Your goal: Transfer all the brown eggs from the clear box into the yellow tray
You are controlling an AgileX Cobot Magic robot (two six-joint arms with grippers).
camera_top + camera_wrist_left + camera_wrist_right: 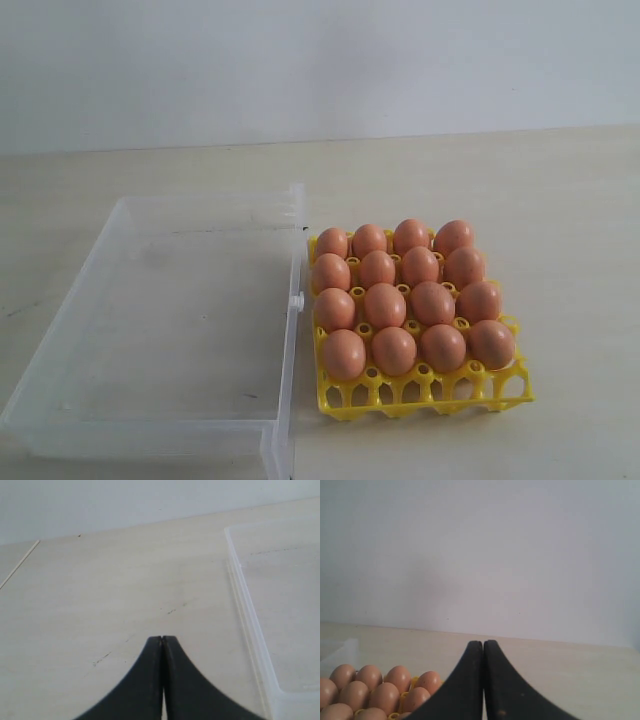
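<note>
Several brown eggs point(385, 305) fill the cups of the yellow tray point(430, 392), which stands right of the clear box point(150, 300). No egg shows inside the box. Neither arm appears in the exterior view. In the left wrist view my left gripper point(162, 639) is shut with nothing in it, over bare table beside the clear box's wall point(250, 625). In the right wrist view my right gripper point(483, 643) is shut and empty too, with the brown eggs point(385, 692) and a bit of the yellow tray point(395, 715) off to one side of it.
A pale wooden table point(560, 220) carries everything, and a plain white wall point(320, 60) stands behind it. The box has a small latch point(297, 299) on the side facing the tray.
</note>
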